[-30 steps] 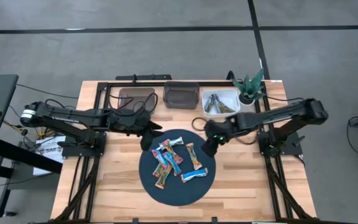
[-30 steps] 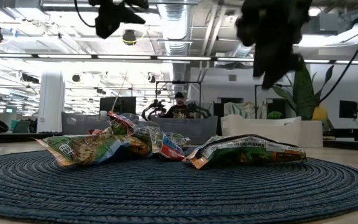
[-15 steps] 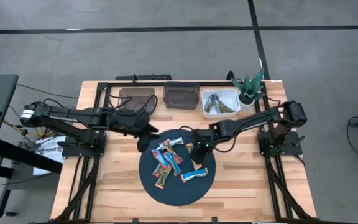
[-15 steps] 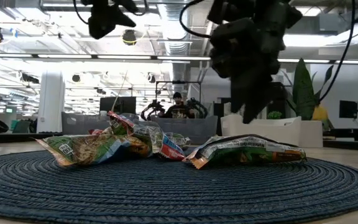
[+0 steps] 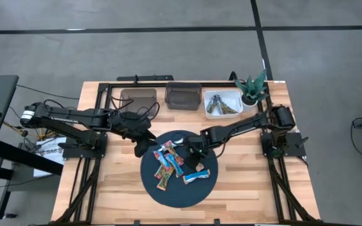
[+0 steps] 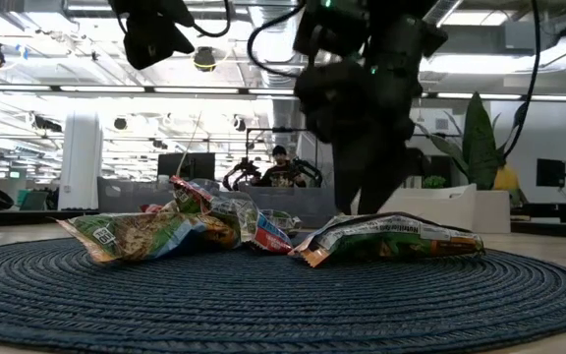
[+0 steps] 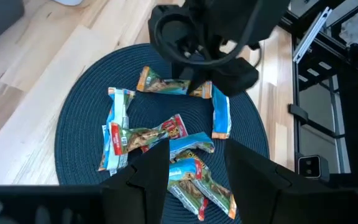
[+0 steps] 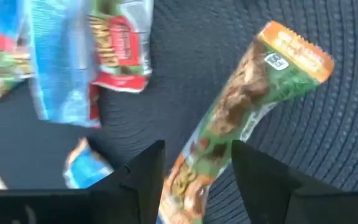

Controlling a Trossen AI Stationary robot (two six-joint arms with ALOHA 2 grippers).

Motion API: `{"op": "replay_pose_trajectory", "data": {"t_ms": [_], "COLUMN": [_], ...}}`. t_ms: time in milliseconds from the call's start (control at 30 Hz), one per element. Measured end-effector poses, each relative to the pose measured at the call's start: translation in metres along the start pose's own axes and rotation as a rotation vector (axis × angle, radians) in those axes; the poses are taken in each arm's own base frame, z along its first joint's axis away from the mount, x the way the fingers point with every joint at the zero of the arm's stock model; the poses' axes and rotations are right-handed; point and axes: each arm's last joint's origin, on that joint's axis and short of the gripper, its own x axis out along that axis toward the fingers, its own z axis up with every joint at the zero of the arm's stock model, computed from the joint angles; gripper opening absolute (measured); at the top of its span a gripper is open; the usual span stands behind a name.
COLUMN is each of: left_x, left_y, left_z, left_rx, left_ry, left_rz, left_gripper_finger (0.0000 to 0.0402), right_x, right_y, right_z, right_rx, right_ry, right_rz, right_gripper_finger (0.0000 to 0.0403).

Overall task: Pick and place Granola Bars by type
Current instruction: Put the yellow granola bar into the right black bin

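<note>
Granola bars (image 5: 171, 164) lie in a loose cluster on a round dark blue woven mat (image 5: 168, 194) at the table's centre. Most sit toward 10 o'clock on the mat; one blue-white bar (image 5: 197, 177) lies apart toward 4 o'clock.

Right gripper (image 5: 195, 152) is low over the mat at about 2 o'clock from its centre, directly above a green-brown bar (image 8: 241, 118). In the right wrist view its fingers (image 8: 148, 171) stand apart with the bar's lower end lying between them; contact with the wrapper cannot be told. In the low view the right arm hangs just behind a green bar (image 6: 391, 239) lying flat on the mat.

Left gripper (image 5: 142, 143) hovers at the mat's 10 o'clock edge, fingers (image 7: 154, 168) spread and empty, with the cluster in view past them.

At 12 o'clock on the table stand three bins: two dark ones (image 5: 137, 98) (image 5: 182, 97) and a white one (image 5: 224, 94) holding green-brown bars. A small potted plant (image 5: 252, 88) stands just beside the white bin at 1 o'clock.
</note>
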Motion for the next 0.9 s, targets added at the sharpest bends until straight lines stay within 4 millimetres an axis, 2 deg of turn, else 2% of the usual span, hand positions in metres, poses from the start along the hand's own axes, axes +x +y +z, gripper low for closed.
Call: {"op": "replay_pose_trajectory", "data": {"t_ms": [333, 567, 733, 900], "left_x": [0.0, 0.0, 0.0, 0.0], "left_y": [0.0, 0.0, 0.0, 0.0], "left_z": [0.0, -0.001, 0.002, 0.007], "left_rx": [0.023, 0.028, 0.027, 0.018], "left_ry": [0.002, 0.005, -0.032, -0.122], "left_rz": [0.001, 0.003, 0.015, 0.084], "left_gripper_finger": [0.0146, 0.0146, 0.0146, 0.0146], "right_x": [0.015, 0.012, 0.003, -0.02], "right_y": [-0.005, -0.006, 0.004, 0.013], "right_z": [-0.002, 0.0, 0.008, 0.029], "right_rx": [0.018, 0.015, -0.033, -0.1], "right_ry": [0.036, 0.022, 0.006, -0.055], "right_rz": [-0.078, -0.08, -0.046, -0.04], "right_gripper_finger": [0.0146, 0.0074, 0.003, 0.0028]}}
